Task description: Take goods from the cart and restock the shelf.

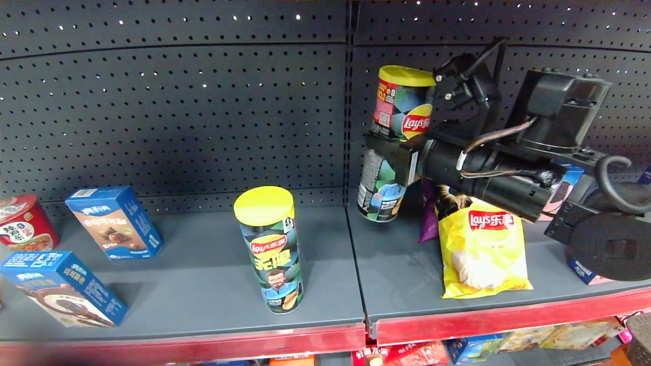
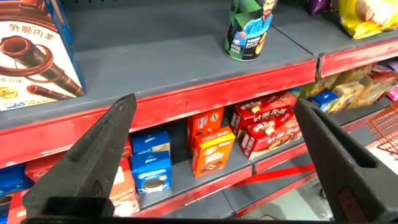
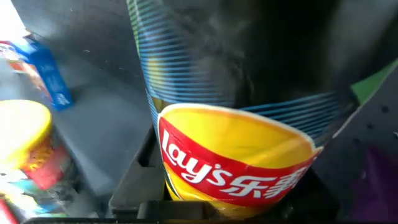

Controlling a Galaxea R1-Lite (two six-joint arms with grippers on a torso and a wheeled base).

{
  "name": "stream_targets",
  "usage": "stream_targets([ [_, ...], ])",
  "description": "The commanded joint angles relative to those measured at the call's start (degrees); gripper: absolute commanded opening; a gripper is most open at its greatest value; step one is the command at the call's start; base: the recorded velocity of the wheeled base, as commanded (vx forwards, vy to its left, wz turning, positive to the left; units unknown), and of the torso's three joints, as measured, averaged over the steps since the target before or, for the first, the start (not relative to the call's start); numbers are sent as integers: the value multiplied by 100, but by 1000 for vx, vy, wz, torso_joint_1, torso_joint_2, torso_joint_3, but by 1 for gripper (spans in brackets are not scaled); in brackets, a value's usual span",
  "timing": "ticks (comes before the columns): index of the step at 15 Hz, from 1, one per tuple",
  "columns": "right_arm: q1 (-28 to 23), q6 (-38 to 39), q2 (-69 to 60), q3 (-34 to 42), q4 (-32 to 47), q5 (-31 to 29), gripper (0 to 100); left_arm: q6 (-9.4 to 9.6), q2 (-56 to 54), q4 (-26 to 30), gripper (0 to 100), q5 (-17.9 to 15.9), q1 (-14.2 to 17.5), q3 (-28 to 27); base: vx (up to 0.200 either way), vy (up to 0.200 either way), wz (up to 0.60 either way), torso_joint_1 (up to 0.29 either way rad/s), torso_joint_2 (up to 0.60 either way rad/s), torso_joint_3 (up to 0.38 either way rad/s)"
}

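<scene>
My right gripper (image 1: 389, 160) is shut on a tall chip can (image 1: 397, 137) with a yellow lid, gripping it around the middle. The can tilts slightly, just right of the shelf divider, with its base close to the grey shelf board (image 1: 396, 274); I cannot tell whether it touches. Its label sits close up in the right wrist view (image 3: 236, 155). A second, matching can (image 1: 272, 254) stands upright on the shelf left of the divider, seen from above. My left gripper (image 2: 214, 102) hangs open with nothing in it, in front of the shelf's red front edge (image 2: 186, 99).
A yellow chip bag (image 1: 480, 249) and a purple bag (image 1: 428, 218) lie right of the held can. Two blue boxes (image 1: 114, 221) (image 1: 61, 287) and a red cup (image 1: 23, 221) stand at the shelf's left. Orange boxes (image 2: 211, 146) and red boxes (image 2: 267, 127) sit on the lower shelf.
</scene>
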Motion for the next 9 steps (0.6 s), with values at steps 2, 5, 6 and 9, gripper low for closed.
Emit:
stream_targets([
  [2, 8, -15, 134, 66, 16, -366, 0, -4, 35, -8, 100, -5, -3, 0, 0, 0, 0, 0, 0, 0],
  [5, 87, -6, 99, 189, 25, -366, 0, 14, 26, 0, 100, 4, 6, 0, 0, 0, 0, 0, 0, 0],
  [6, 87, -6, 116, 154, 25, -366, 0, 23, 26, 0, 100, 30, 6, 0, 0, 0, 0, 0, 0, 0],
  [9, 61, 11, 116, 215, -19, -146, 0, 23, 26, -8, 100, 135, 6, 0, 0, 0, 0, 0, 0, 0],
])
